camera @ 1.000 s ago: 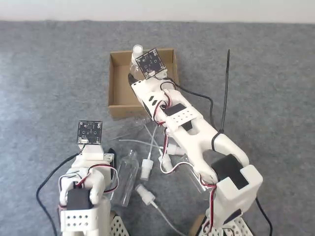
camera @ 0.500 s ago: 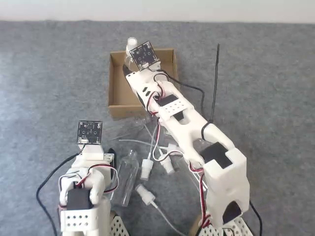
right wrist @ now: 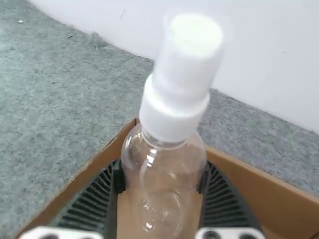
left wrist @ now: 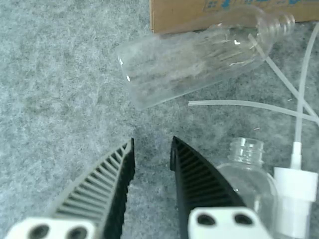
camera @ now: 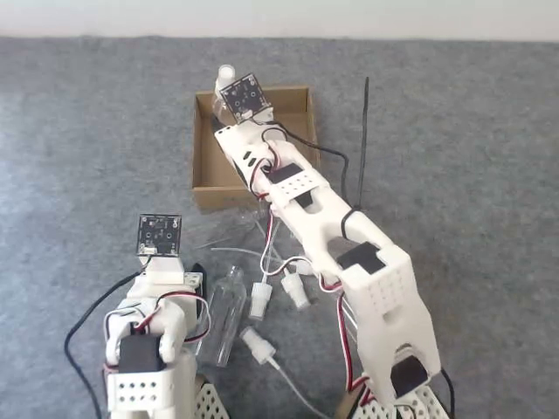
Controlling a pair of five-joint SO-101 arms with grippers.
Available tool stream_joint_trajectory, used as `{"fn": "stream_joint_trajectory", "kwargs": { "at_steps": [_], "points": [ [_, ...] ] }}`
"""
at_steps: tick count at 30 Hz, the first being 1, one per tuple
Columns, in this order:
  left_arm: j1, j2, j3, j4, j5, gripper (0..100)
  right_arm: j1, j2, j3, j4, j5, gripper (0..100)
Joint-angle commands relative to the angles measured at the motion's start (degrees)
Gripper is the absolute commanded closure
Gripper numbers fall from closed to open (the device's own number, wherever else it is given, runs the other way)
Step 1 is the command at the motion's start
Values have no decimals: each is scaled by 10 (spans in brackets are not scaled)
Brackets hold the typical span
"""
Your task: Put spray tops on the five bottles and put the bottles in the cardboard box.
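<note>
My right gripper point(right wrist: 160, 177) is shut on a clear bottle point(right wrist: 164, 149) fitted with a white spray top point(right wrist: 182, 74), held upright over the far left corner of the cardboard box point(camera: 199, 148). In the high view that bottle point(camera: 222, 91) pokes out just beyond the right gripper point(camera: 225, 110). My left gripper point(left wrist: 152, 144) is open above bare carpet with nothing between its fingers. Beside it stands out an uncapped bottle point(left wrist: 249, 169), and another uncapped bottle point(left wrist: 194, 59) lies against the box front. The left gripper point(camera: 194, 278) sits near the front left.
Loose spray tops point(camera: 262, 298) point(camera: 297, 288) point(camera: 258, 344) with long thin tubes lie on the grey carpet between the arms. An uncapped bottle point(camera: 225, 312) lies next to the left arm. A black cable point(camera: 362, 140) rises to the right of the box.
The right arm has swung left with the capped bottle, from over the box's middle back to its far left corner. The left arm has not moved.
</note>
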Motion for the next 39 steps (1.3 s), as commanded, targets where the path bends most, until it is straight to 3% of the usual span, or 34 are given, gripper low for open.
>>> {"fn": "stream_joint_trajectory", "kwargs": {
  "at_steps": [1, 25, 32, 39],
  "points": [
    [-1, -7, -7, 3, -2, 892, -11, 2, -66, -6, -5, 929],
    [-1, -7, -7, 3, -2, 892, -27, 121, -204, 0, -4, 924],
    [-1, -7, -7, 3, -2, 892, -28, 121, -205, 41, -4, 776],
    [-1, -7, -7, 3, -2, 892, -29, 120, -206, 50, 0, 768]
  ]
}}
